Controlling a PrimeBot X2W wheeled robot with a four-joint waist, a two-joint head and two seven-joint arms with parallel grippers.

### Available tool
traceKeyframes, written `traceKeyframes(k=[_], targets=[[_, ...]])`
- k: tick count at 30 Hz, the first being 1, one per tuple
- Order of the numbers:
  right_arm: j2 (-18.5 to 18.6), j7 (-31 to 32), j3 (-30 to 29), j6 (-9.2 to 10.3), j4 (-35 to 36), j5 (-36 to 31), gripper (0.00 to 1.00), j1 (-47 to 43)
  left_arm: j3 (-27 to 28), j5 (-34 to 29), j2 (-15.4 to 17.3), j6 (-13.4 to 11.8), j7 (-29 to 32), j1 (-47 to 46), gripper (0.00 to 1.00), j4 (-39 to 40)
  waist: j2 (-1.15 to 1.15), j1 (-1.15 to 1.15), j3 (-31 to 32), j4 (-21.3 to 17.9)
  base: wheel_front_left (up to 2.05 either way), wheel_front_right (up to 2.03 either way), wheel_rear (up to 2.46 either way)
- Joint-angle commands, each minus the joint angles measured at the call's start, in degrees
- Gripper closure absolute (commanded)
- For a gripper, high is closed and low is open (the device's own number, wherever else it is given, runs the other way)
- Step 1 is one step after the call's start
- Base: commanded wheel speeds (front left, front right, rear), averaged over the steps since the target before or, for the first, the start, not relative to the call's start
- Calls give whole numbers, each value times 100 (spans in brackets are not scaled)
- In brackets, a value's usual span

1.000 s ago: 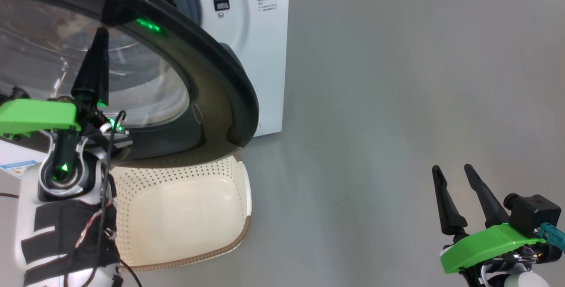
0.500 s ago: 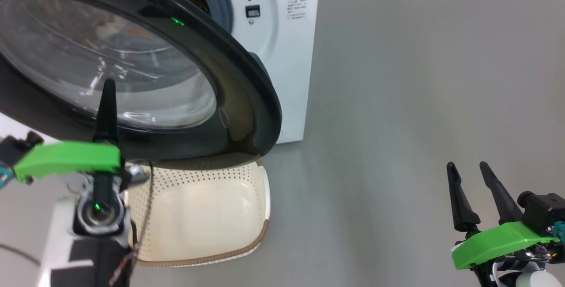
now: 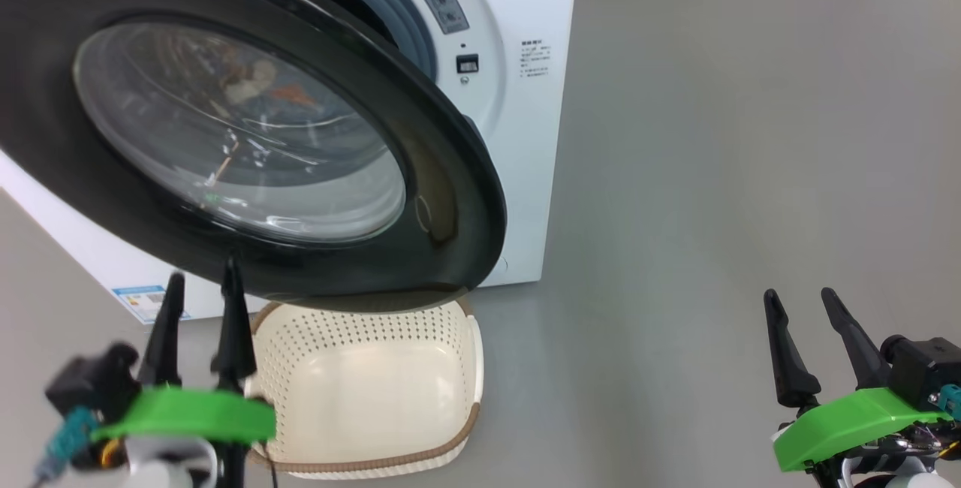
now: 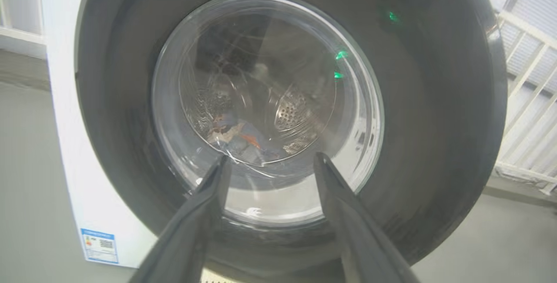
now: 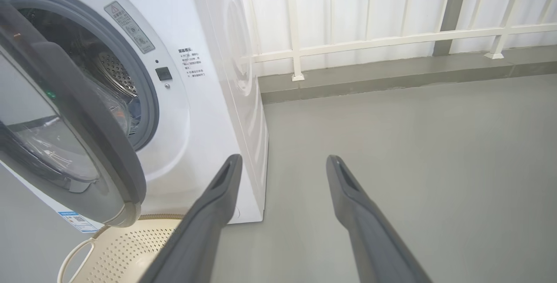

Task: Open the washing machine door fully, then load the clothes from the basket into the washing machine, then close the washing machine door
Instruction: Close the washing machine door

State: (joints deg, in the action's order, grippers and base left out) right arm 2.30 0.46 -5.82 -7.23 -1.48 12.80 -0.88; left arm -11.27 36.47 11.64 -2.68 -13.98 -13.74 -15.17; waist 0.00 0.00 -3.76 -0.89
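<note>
a smooth grey floor (image 3: 713, 173) carried everything. the washing machine (image 3: 525, 7), a big white box, stood directly on it. the basket (image 3: 375, 390), cream with a brown rim, sat on the floor just in front of the washing machine. beyond the washing machine a raised grey kerb (image 5: 391, 74) edged the floor, with white railing posts (image 5: 297, 26) standing on it.
</note>
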Motion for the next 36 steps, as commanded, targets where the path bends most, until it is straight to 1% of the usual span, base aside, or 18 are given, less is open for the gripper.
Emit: traceKeyframes(k=[1, 5, 9, 16, 22, 36], targets=[[72, 20, 137, -25, 189, -87, 0, 27, 147, -169, 194, -100, -68, 85, 0, 236, 0, 0, 81, 58, 0, 0, 0], [93, 44, 141, -25, 244, -95, 0, -66, 120, -597, 266, -385, -89, 626, 0, 576, 0, 0, 149, 107, 0, 0, 0], [94, 74, 131, -25, 280, -100, 0, -157, 130, -856, 267, -613, -96, 1098, 0, 892, 0, 0, 198, 157, 0, 0, 0], [85, 141, 116, -25, 357, -97, 0, -296, 115, -1080, 231, -795, -100, 1546, 0, 1262, 0, 0, 231, 234, 0, 0, 0], [76, 184, 83, -25, 434, -87, 0, -352, 63, -1145, 175, -840, -100, 1691, 0, 1310, 0, 0, 238, 278, 0, 0, 0], [65, 225, 73, -25, 478, -95, 0, -351, -8, -1220, 184, -824, -101, 1669, 0, 1246, 0, 0, 249, 283, 0, 0, 0]])
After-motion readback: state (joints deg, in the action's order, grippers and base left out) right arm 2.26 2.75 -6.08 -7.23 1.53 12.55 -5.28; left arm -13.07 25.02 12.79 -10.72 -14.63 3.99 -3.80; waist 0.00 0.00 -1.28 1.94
